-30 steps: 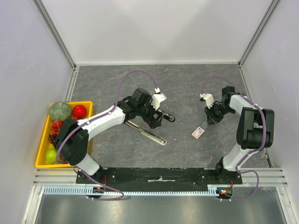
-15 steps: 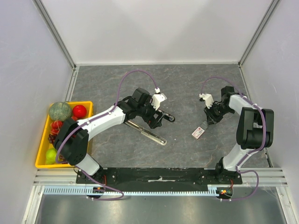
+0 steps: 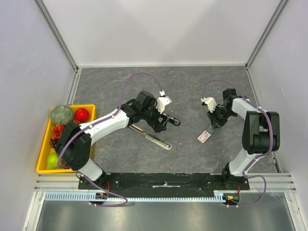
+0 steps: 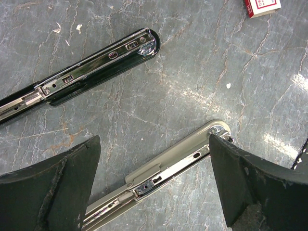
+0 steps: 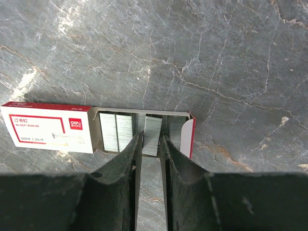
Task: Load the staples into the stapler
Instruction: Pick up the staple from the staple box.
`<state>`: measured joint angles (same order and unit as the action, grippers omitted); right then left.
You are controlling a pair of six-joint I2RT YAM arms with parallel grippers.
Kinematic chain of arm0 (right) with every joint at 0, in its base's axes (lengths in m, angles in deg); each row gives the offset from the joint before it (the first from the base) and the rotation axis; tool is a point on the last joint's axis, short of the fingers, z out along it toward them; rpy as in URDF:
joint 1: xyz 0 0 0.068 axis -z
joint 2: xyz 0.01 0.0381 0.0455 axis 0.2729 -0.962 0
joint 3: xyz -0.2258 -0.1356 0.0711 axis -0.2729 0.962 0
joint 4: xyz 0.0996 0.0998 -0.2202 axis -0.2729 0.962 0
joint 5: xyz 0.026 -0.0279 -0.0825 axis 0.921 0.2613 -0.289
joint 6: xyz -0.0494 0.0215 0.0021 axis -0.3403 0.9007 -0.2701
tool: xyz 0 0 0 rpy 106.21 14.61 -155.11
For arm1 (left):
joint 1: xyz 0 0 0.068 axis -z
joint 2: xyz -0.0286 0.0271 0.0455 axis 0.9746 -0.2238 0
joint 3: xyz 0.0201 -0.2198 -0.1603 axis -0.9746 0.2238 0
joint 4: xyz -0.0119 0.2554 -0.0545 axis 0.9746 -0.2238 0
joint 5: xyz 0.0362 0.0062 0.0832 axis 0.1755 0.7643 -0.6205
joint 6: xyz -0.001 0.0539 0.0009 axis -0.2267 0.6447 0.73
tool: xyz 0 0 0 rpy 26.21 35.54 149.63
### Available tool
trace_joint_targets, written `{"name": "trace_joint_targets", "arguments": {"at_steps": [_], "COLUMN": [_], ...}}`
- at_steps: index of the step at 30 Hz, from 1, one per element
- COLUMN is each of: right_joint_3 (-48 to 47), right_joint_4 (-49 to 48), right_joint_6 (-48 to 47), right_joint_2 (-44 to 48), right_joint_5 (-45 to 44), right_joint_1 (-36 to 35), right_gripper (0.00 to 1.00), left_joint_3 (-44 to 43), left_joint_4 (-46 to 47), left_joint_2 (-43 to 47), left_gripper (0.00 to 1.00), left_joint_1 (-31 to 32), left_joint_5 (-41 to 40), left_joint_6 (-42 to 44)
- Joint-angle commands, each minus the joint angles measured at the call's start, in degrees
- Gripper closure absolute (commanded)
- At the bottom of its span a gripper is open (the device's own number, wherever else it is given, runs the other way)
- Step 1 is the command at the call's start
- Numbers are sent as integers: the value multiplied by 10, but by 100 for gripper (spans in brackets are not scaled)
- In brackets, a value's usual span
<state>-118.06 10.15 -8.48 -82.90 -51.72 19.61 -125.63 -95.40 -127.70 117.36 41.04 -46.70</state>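
Note:
Two staplers lie opened flat on the grey table, one silver and one black, side by side. My left gripper (image 3: 161, 122) hovers over the silver one, open wide, its fingers (image 4: 57, 183) on either side of the stapler without touching it. The staples box (image 3: 204, 136), white with red print, lies open to the right. In the right wrist view, grey strips show inside the box (image 5: 48, 127). My right gripper (image 5: 149, 142) is shut on one staple strip (image 5: 152, 130) at the box's open end.
A yellow bin (image 3: 41, 163) holding several fruits sits at the table's left edge. White walls enclose the table at the back and on both sides. A corner of the staples box (image 4: 262, 6) shows in the left wrist view.
My right wrist has shifted slightly to the left over the box. The left arm, the staplers and the box have stayed in place.

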Motion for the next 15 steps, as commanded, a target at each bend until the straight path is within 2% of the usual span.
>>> {"name": "trace_joint_targets", "arguments": {"at_steps": [1, 8, 15], "right_joint_3": [9, 17, 15], "right_joint_4": [-25, -39, -42], "right_joint_6": [10, 16, 17], "right_joint_2": [1, 6, 17], "right_joint_5": [-30, -64, -73], "right_joint_1": [-9, -26, -34], "right_gripper": [71, 73, 82], "left_joint_3": [-23, -23, -21], "left_joint_4": [7, 7, 7], "left_joint_2": [0, 0, 2], "left_gripper": [0, 0, 0], "left_joint_1": [-2, -2, -2], "left_joint_5": [9, 9, 6], "left_joint_6": [-11, -12, -11]}}
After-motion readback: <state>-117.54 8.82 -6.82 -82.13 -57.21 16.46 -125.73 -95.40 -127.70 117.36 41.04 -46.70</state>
